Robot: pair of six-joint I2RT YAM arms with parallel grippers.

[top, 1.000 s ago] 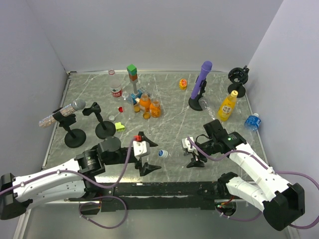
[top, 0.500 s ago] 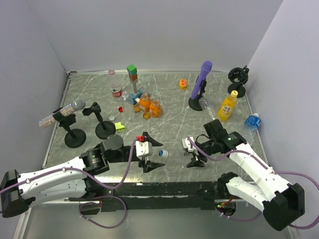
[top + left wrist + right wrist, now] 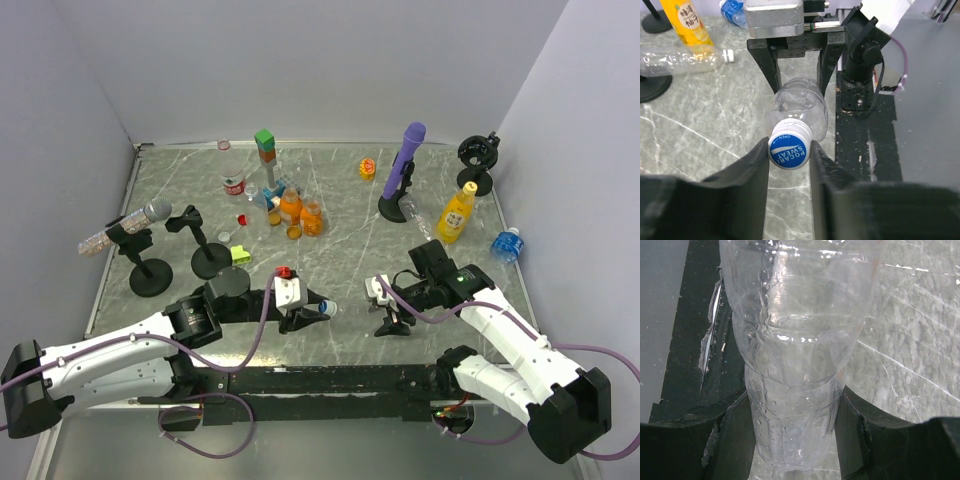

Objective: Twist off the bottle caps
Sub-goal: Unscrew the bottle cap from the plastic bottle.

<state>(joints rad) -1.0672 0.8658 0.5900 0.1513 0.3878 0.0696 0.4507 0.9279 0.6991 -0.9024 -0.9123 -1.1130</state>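
Note:
A clear bottle (image 3: 795,365) is tilted, cap end up, well above the table's near edge, and my right gripper (image 3: 792,440) is shut on its body. Its blue bottle cap (image 3: 790,151), printed white, faces the left wrist camera. My left gripper (image 3: 789,155) is shut on that cap, one finger touching each side. In the top view the cap (image 3: 327,309) sits at the tips of the left gripper (image 3: 318,312), with the right gripper (image 3: 384,303) a short way to its right. The bottle's body is barely visible from above.
A yellow juice bottle (image 3: 456,213), a squat blue-labelled bottle (image 3: 506,243) and a purple microphone (image 3: 402,172) stand at the right. Orange bottles (image 3: 300,212), a red-labelled bottle (image 3: 234,185) and stacked blocks (image 3: 265,148) are at the back. Black stands (image 3: 150,275) are on the left.
My left gripper moved right to the bottle's blue cap and its fingers closed on it. The right gripper and its bottle stayed put.

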